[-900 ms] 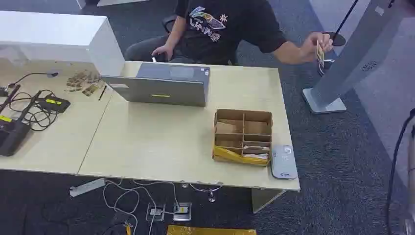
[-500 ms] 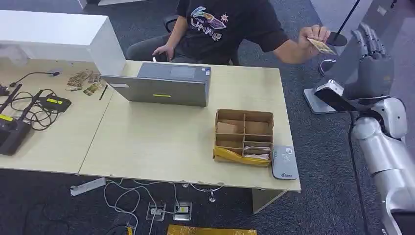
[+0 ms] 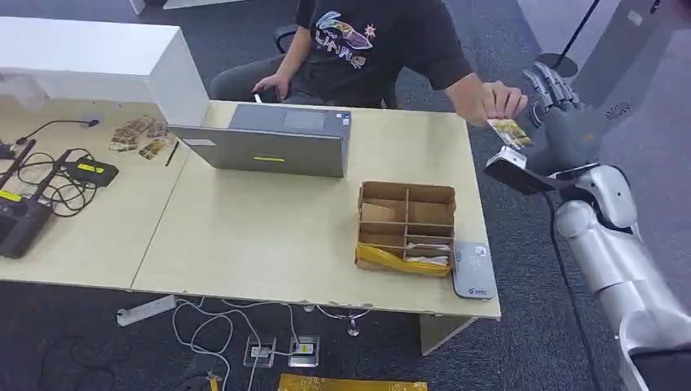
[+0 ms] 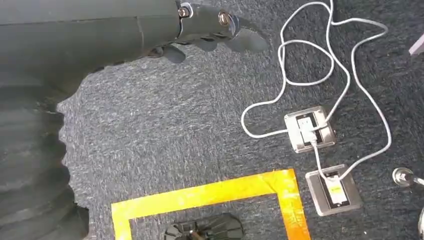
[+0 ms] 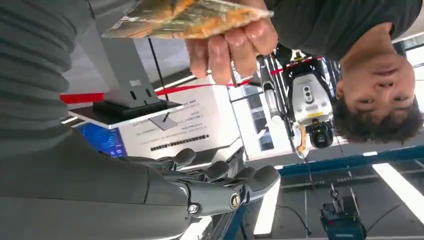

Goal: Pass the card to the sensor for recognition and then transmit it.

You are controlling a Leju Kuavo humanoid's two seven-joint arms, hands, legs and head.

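Note:
A person's hand (image 3: 499,104) holds a small yellowish card (image 3: 510,131) by its edge, right beside the palm of my right hand (image 3: 557,116). That hand is raised beyond the table's far right corner, fingers straight and apart, holding nothing. In the right wrist view the card (image 5: 186,17) stays pinched in the person's hand (image 5: 233,46), away from my stretched fingers (image 5: 216,186). The grey card sensor (image 3: 473,271) lies flat at the table's front right corner. My left hand (image 4: 212,31) hangs over the carpet, fingers loose and holding nothing.
A cardboard box with compartments (image 3: 405,226) stands next to the sensor. A grey laptop (image 3: 269,143) sits mid-table in front of the seated person (image 3: 371,41). Cables and a router (image 3: 24,213) lie far left. A grey kiosk stand (image 3: 570,106) rises behind my right hand.
My right arm came into view and moved in toward the table's far right corner. The person lowered the card from beside the kiosk down to my open palm.

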